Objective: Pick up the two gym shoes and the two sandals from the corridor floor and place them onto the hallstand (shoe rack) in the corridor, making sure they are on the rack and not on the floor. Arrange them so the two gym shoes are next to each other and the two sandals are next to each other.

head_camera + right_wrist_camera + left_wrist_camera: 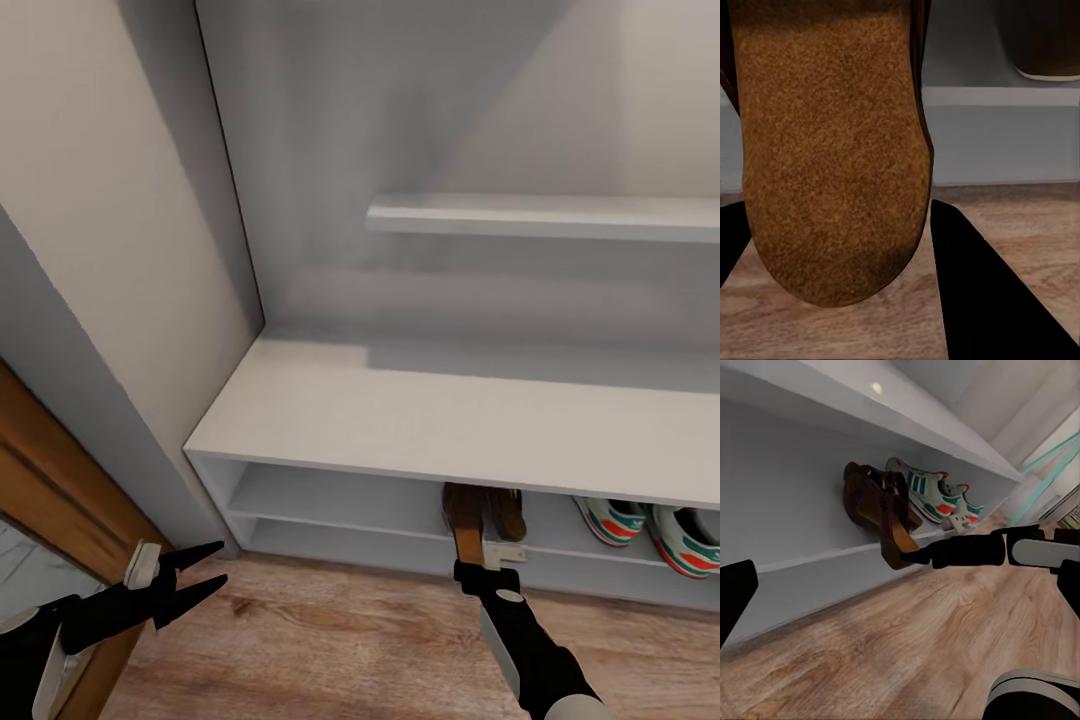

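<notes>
Corridor corner: pale walls, a wood door frame (50,480) at the left, light brown wood-grain plank floor (330,640). The rack (420,420) is a matte grey-white built-in with a wide flat top, low shelves beneath and one upper shelf (540,215) on the back wall. Its top is bare.

Two gym shoes (650,530) sit side by side on a low shelf at the right, cream with green stripes and red-green soles; in the left wrist view the gym shoes (934,495) are touching or nearly so.

Two dark brown leather sandals (480,515) are in the same low shelf, left of the shoes. One (510,512) lies further in. The other (465,525) is tilted, heel end sticking out past the shelf edge over the floor. The right wrist view shows its grainy tan cork-like sole (832,150), rounded at the end.

Right end effector (487,568) is pinching the heel of that tilted sandal (889,521); black fingers (982,292) either side of the sole.

Left end effector (205,570) hovers over the floor by the rack's left end, black pointed fingers spread apart, holding nothing.
</notes>
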### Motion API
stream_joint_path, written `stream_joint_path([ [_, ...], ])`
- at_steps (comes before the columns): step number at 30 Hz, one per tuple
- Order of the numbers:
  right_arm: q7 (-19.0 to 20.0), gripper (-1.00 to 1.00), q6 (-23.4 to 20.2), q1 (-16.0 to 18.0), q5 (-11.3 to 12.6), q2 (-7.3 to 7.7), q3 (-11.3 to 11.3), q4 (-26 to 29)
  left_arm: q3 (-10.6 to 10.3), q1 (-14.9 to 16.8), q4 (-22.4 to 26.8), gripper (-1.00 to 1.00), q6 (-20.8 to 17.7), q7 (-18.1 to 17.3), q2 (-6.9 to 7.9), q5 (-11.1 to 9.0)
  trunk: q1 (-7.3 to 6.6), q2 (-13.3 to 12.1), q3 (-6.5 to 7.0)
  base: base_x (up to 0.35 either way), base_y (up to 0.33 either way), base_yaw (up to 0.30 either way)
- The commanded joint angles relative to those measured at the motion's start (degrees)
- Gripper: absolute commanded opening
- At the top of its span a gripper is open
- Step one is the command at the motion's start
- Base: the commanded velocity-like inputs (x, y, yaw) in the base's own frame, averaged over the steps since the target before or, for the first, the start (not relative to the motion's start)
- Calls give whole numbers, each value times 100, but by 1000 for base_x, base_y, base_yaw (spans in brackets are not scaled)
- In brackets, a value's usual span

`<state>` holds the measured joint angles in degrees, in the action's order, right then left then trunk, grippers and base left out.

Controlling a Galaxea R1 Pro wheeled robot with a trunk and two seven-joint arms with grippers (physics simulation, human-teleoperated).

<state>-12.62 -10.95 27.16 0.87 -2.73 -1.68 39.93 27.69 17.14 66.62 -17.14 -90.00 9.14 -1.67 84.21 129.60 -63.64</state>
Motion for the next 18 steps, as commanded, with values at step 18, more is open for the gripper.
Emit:
stream_joint_path([
  [18,-13,-100,5,0,19,-2,1,-4,0,0,0,100,0,0,0,0,0,0,0,99,12,0],
])
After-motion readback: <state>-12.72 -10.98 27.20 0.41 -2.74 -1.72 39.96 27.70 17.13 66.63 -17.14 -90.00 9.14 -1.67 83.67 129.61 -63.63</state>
